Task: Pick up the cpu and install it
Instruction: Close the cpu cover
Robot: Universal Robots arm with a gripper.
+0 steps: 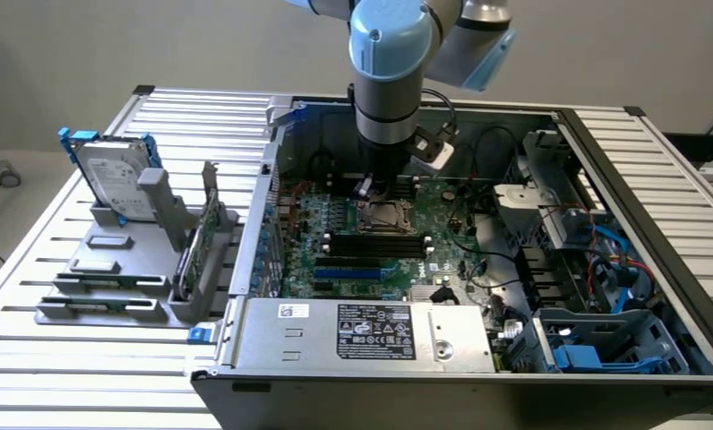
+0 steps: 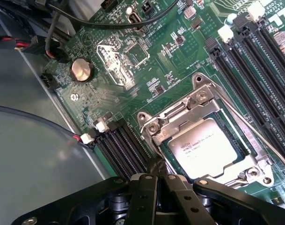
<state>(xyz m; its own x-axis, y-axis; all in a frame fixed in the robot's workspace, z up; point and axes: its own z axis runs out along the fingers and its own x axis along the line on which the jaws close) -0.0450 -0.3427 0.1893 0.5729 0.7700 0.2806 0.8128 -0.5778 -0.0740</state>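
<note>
Exterior view: gripper (image 1: 370, 188) low inside open case (image 1: 596, 148), over motherboard (image 1: 332, 235), just beside socket (image 1: 388, 216); memory slots (image 1: 376, 244) adjoining; hard drive (image 1: 112, 175) outside case, well apart | Wrist view: fingers (image 2: 144, 192) pressed together, holding nothing; cpu (image 2: 204, 149) flat in socket, square, metal-framed, just beside fingertips, not touching; lever (image 2: 254, 136) along one socket edge.

One cpu (image 2: 208, 149), one socket (image 2: 179, 123), one coin battery (image 2: 81, 70), one hard drive (image 1: 115, 175), one computer case (image 1: 639, 170), one claw (image 2: 158, 180)
</note>
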